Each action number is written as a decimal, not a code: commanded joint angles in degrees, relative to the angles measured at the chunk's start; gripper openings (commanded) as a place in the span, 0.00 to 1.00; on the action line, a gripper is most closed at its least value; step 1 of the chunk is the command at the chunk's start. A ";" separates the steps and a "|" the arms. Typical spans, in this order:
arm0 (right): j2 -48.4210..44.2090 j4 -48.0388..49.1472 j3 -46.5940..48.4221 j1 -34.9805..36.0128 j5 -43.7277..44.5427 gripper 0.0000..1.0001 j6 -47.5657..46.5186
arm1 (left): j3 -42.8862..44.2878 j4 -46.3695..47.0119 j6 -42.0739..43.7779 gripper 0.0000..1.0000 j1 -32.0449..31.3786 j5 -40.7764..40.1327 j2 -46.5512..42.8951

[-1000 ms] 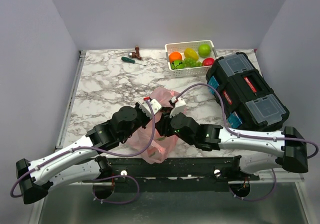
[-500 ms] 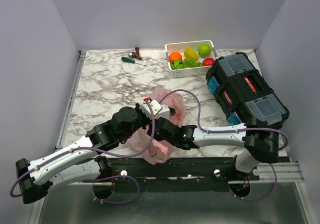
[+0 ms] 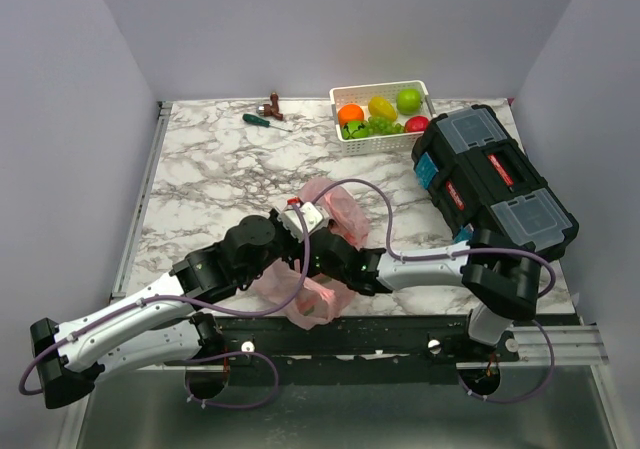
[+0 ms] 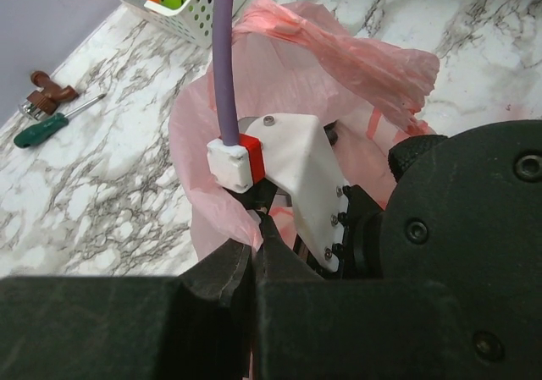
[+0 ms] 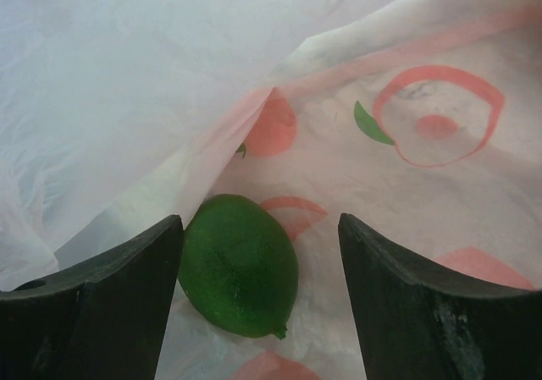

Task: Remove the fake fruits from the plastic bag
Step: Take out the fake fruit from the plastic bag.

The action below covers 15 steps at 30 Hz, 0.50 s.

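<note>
The pink plastic bag (image 3: 341,207) lies crumpled near the table's front edge. My left gripper (image 4: 258,221) is shut on the bag's rim and holds its mouth up (image 3: 299,227). My right gripper (image 5: 258,228) is open inside the bag (image 5: 406,168), where its tips are hidden from the top view. A dark green, lime-shaped fake fruit (image 5: 240,266) lies on the bag's floor between the fingers (image 5: 110,304), against the left one. Other fake fruits sit in the white basket (image 3: 381,88): an orange (image 3: 350,113), a lemon (image 3: 381,106), a green apple (image 3: 408,99), a red apple (image 3: 416,124) and green grapes (image 3: 374,126).
A black toolbox (image 3: 495,179) takes up the right side of the marble table (image 3: 210,169). A green-handled screwdriver (image 3: 262,120) and a small brown object (image 3: 273,102) lie at the back. The right wrist's white camera mount (image 4: 296,160) sits close in front of my left gripper.
The right gripper has pushed deeper into the bag and its jaws have spread wider. The right arm's elbow has shifted to the left. The left gripper still holds the rim.
</note>
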 commanded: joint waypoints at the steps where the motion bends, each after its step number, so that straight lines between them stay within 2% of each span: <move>1: 3.42 4.32 0.26 0.92 -6.23 0.79 -4.50 | 0.59 2.65 -0.74 0.00 -1.28 1.57 -0.35; 6: 5.74 8.65 -1.70 0.98 -10.59 0.88 -4.92 | 0.57 2.56 -0.32 0.00 -1.74 0.97 -0.03; 15: 11.07 10.86 -4.29 0.96 -12.88 0.91 -3.89 | 0.69 2.48 0.17 0.00 -1.97 0.24 0.81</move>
